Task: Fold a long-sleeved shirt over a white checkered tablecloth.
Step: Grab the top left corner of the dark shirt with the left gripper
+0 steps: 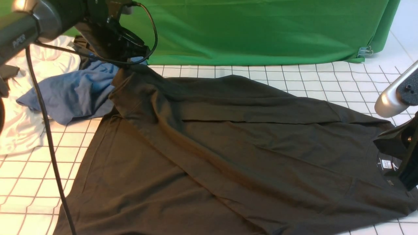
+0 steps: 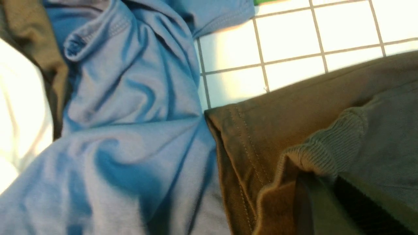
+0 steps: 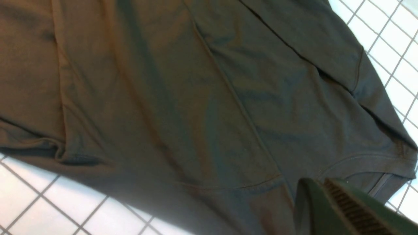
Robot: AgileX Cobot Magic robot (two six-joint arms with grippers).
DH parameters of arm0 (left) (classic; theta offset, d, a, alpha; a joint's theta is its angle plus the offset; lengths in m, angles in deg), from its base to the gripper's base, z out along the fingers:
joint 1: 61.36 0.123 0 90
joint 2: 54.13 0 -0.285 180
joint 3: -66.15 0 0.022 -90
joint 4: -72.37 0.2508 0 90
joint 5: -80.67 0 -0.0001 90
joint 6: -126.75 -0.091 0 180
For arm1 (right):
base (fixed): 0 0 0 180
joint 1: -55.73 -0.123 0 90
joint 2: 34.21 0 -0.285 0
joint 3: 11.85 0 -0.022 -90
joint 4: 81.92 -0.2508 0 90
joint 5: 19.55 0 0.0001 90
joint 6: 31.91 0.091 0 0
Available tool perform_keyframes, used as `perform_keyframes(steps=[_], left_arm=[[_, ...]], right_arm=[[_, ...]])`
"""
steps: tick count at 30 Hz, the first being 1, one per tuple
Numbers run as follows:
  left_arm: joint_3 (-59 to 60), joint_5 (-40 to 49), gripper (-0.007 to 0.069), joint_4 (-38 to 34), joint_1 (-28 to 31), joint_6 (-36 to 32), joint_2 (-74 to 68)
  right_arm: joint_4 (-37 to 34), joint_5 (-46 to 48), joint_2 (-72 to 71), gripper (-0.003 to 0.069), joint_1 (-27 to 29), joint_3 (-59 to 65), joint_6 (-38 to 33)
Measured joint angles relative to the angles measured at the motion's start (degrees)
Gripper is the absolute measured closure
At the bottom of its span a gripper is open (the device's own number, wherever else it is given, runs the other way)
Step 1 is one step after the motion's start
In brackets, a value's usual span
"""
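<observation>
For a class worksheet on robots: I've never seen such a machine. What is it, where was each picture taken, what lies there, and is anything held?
It is a robot with two arms, each ending in a pincer. The wide picture looks forward from between the arms; the other two come from cameras on its wrists. A black shirt lies spread on a checkered tablecloth, with a blue garment and a white garment beside it and a green backdrop behind. The left pincer pinches the shirt's far corner, lifted off the cloth; the right pincer is shut and empty above it near the collar.
</observation>
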Motion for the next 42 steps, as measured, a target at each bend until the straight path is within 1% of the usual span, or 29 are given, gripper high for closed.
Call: perform_keyframes(steps=[7,13,17,19,24,34,38,42], left_arm=[[-1.1,0.7,0.0615,0.4,-0.2,-1.0,0.0],[-7.0,2.1,0.0613,-1.4,-0.3,-1.3,0.0],[-11.3,5.4,0.0613,-2.6,-0.3,-1.5,0.0],[-13.6,8.6,0.0612,-3.4,-0.3,-1.5,0.0],[-16.2,12.5,0.0608,-5.2,-0.3,-1.5,0.4],[-13.9,15.1,0.059,-6.2,-0.3,0.3,7.8],[-7.4,15.2,0.0585,-5.9,-0.3,0.7,13.2],[-1.0,16.5,0.0577,-4.4,-0.3,1.3,15.2]], right_arm=[[0.0,0.0,0.0,0.0575,0.0,0.0,0.1],[0.0,0.0,0.0,0.0575,0.0,0.0,0.1],[0.0,0.0,0.0,0.0575,0.0,0.0,0.1],[0.0,0.0,0.0,0.0575,0.0,0.0,0.1],[0.0,0.0,0.0,0.0575,0.0,0.0,0.1],[0.0,0.0,0.0,0.0575,0.0,0.0,0.1],[0.0,0.0,0.0,0.0575,0.0,0.0,0.1],[0.0,0.1,0.0,0.0571,0.0,0.0,0.4]])
